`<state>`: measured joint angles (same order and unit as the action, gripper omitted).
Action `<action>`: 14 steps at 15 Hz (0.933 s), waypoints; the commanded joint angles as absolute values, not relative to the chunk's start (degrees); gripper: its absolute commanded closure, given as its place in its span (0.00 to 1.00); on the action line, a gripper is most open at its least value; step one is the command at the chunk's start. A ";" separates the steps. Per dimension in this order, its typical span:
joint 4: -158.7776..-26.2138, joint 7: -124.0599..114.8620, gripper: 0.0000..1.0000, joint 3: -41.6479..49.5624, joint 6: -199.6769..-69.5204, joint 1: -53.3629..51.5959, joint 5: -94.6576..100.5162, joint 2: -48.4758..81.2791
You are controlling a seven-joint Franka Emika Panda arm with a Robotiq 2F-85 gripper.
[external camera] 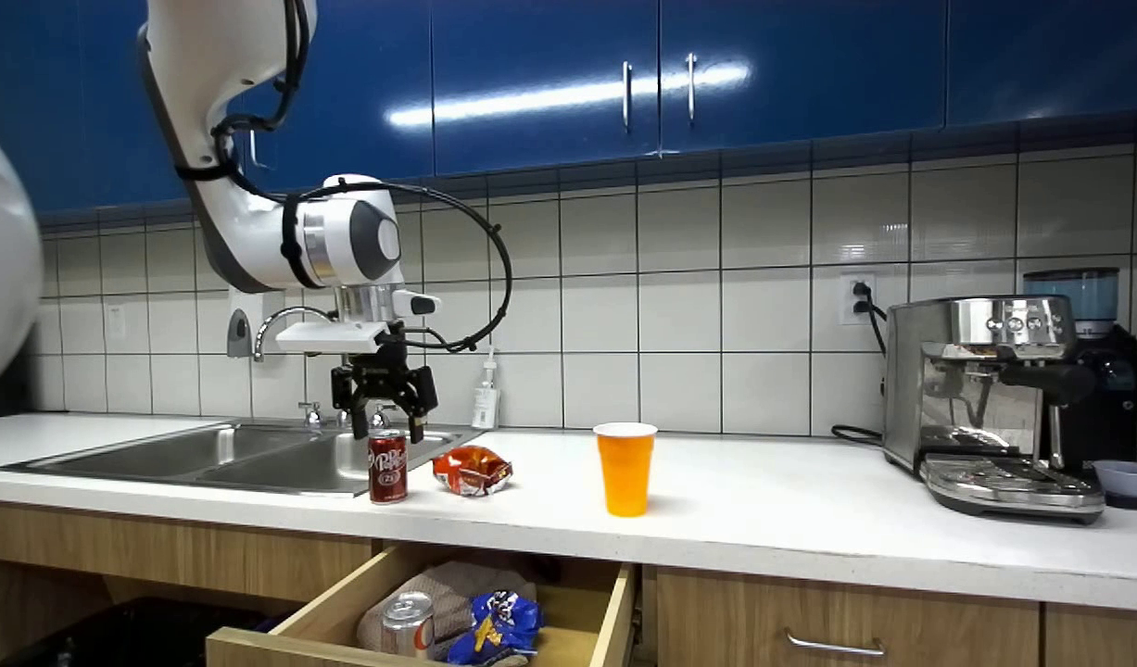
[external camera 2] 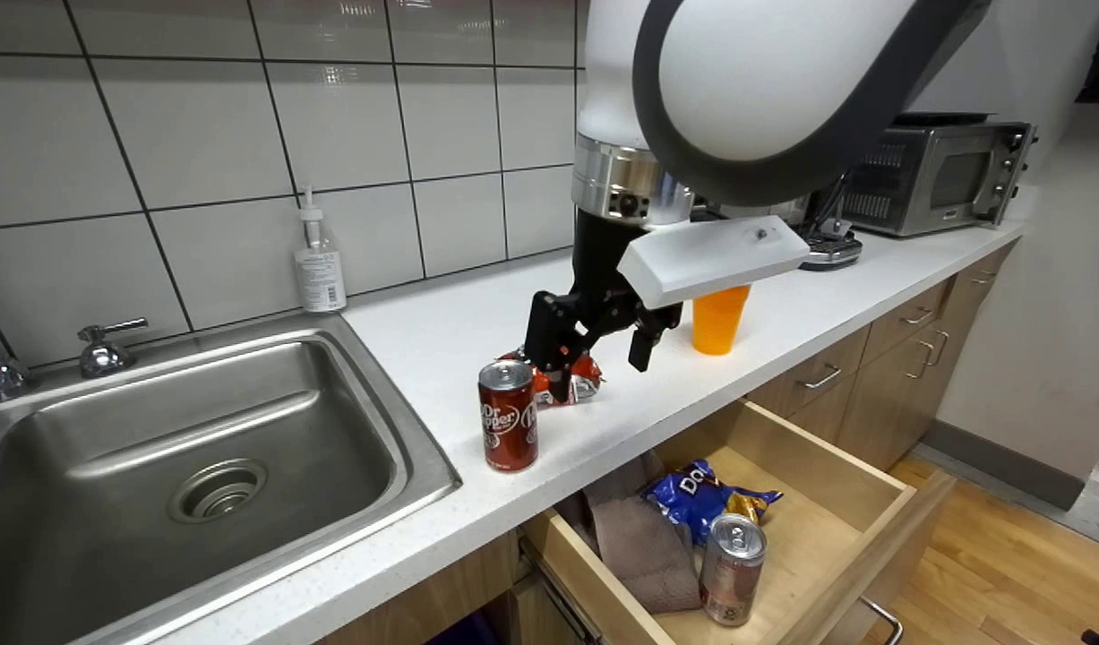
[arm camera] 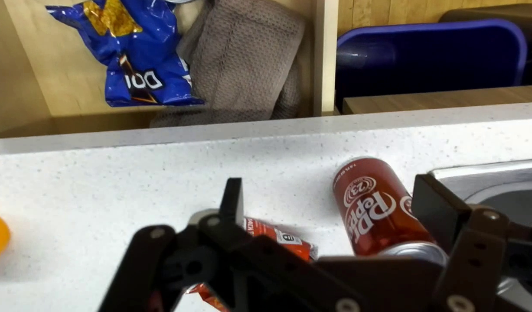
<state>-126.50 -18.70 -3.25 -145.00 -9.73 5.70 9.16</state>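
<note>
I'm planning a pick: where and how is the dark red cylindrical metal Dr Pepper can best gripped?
Likely the upper side wall of the can, from straight above: it stands upright, round-sided, its top uncovered. The shiny red crumpled bag lying beside it makes a sideways approach from there riskier.

Near the front edge of the counter (arm camera: 96,195), flecked with grey on white, the can (arm camera: 372,208) is coloured dark red and lettered in white. The bag (external camera: 473,471) is printed orange-red; the cup (external camera: 626,474) is coloured orange, the gripper (external camera 2: 599,378) black.

The red can (external camera: 388,469) stands upright near a red packet (external camera: 473,470).
</note>
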 commanded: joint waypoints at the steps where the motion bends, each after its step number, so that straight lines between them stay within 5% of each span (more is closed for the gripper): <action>1: -121.85 -17.24 0.00 -4.12 -142.79 -9.82 6.00 11.23; 14: -108.93 -16.34 0.00 -4.47 -141.01 -11.52 5.14 20.34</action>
